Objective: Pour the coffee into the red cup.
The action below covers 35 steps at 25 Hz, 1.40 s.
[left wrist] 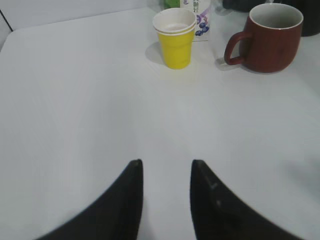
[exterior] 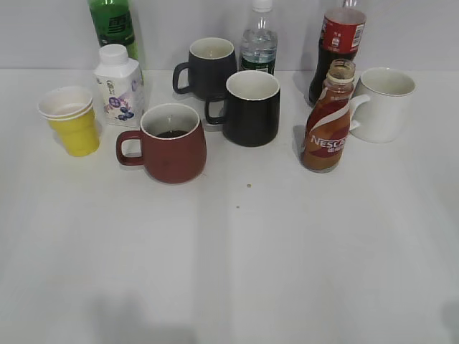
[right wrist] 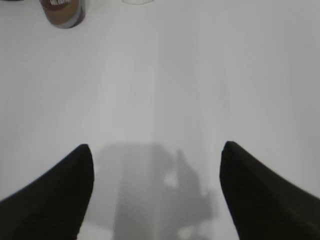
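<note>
Exterior view shows the red cup (exterior: 171,143) upright on the white table (exterior: 237,258), handle to the view's left, with dark liquid already at its bottom. The coffee (exterior: 328,122), uncapped and still holding brown liquid, stands upright well to the right of the red cup, just in front of the white mug (exterior: 384,104) and the cola bottle (exterior: 338,50). The right gripper (right wrist: 156,150) hovers over bare table short of the bottle, jaws spread wide and holding nothing; the left gripper (left wrist: 165,167) has a narrow gap between its jaws, also empty. If more pouring is required, grasp the bottle at its waist, lift clear, and tilt slowly over the red cup's rim. The black mug (exterior: 251,107) stands just right of the red cup and the yellow paper cup (exterior: 70,120) to its left; approach from the open table in front.
</note>
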{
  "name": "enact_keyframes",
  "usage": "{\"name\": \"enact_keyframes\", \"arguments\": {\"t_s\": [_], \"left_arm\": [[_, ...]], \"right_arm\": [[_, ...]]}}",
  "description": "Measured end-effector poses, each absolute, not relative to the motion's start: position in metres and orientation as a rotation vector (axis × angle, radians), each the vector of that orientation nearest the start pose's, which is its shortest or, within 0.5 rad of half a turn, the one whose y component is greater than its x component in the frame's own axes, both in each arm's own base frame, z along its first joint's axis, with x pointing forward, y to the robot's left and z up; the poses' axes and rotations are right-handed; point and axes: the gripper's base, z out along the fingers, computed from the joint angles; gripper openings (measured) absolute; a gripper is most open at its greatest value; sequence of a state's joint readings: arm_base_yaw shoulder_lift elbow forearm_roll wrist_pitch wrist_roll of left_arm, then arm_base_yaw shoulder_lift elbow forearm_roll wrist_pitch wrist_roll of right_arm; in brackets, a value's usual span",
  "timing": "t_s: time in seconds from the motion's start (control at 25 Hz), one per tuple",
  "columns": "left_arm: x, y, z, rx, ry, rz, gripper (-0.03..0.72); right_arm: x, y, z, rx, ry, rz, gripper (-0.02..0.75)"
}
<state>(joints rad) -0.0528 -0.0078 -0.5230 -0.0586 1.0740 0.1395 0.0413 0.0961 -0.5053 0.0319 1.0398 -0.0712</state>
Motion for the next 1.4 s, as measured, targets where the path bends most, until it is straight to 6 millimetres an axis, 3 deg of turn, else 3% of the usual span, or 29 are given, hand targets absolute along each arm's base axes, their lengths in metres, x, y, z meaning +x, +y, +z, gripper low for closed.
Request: {"name": "enact_keyframes", "arguments": {"t_s": [0.24,1.4], "left_arm": [[-0.010,-0.004,0.282,0.184,2.018,-0.006,0.256],[-0.009,-0.004,0.282,0.166,2.019,0.005,0.254]], "right_arm": [[-0.005,0.002,0.280,-0.115,2.013,0.019,0.589],[-0.006,0.002,0.279,-0.115,2.011,0.019,0.588]]}}
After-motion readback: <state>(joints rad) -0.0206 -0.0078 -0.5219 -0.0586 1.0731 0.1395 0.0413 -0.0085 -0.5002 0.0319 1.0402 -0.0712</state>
